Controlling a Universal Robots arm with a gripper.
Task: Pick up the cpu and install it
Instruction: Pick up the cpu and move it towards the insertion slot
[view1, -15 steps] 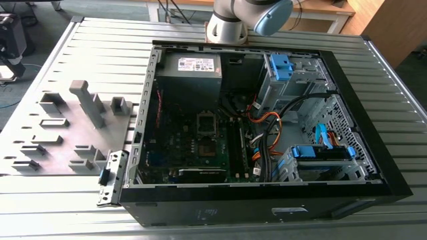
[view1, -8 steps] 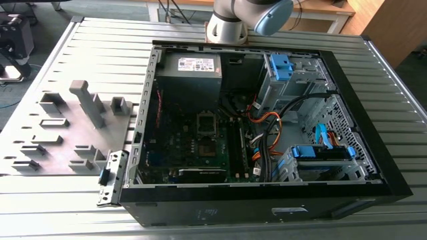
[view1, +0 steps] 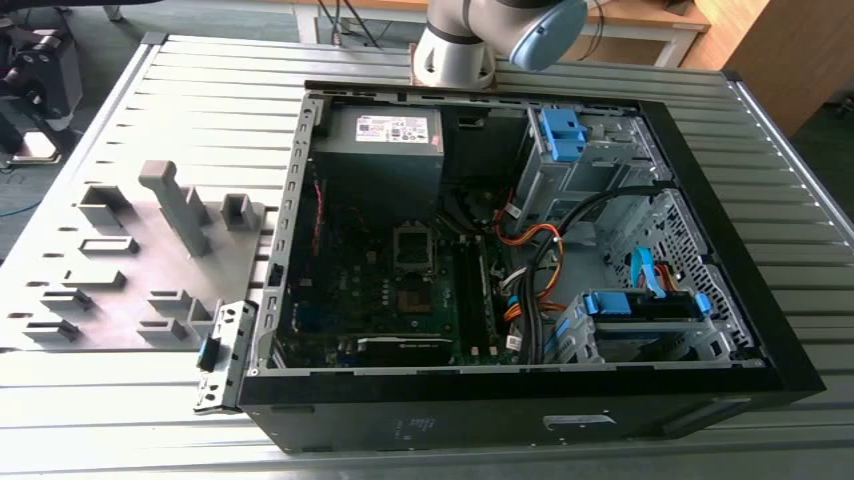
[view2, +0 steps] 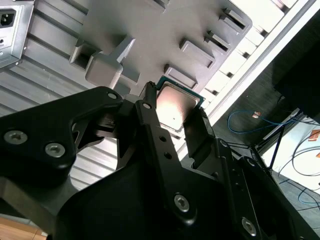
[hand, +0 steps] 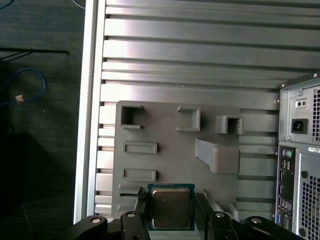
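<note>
Pick-up step: gripper (hand: 171, 202) with the cpu (hand: 171, 214) between its fingers at the tray's (hand: 165, 125) edge; install not done, likely demanding square alignment.

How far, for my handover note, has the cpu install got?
Done: pickup. The gripper has the cpu between its fingers, lifted clear above the grey tray in both wrist views. In hand: the cpu, outside the computer case. Left: installing; the motherboard socket in the exterior view has not received it.
</note>
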